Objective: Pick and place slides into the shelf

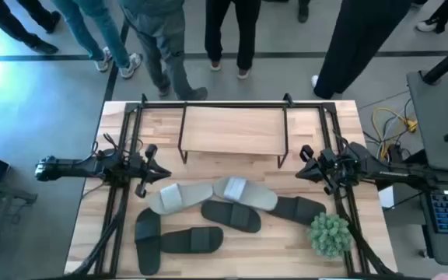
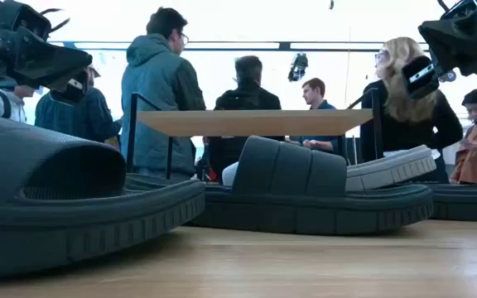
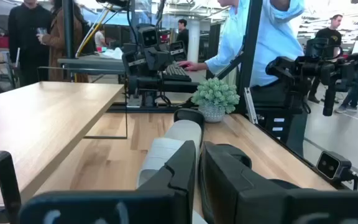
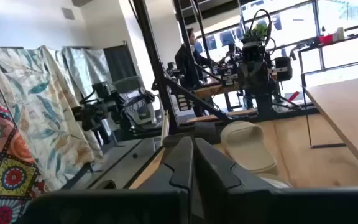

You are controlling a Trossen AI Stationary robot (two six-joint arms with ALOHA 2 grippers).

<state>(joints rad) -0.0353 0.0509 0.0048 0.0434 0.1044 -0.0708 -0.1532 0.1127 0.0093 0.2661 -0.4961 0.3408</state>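
The shelf [image 1: 232,129] stands at the table's far middle, its wood top [image 2: 255,122] on black legs. Six slides lie flat on the table near it. Two are light grey: one [image 1: 179,197] and another [image 1: 244,192] that partly overlaps a dark one. Four are dark [image 1: 232,216] [image 1: 298,208] [image 1: 148,239] [image 1: 193,239]. My left gripper [image 1: 164,174] hovers shut just left of the slides, with a light slide [image 3: 169,146] ahead of it. My right gripper [image 1: 302,167] hovers shut to their right, above the table.
A small potted plant [image 1: 330,233] sits at the near right, beside the dark slide. Black frame rails [image 1: 123,155] run along both table sides. Several people [image 1: 162,39] stand beyond the far edge. Bare wood lies between the shelf and the slides.
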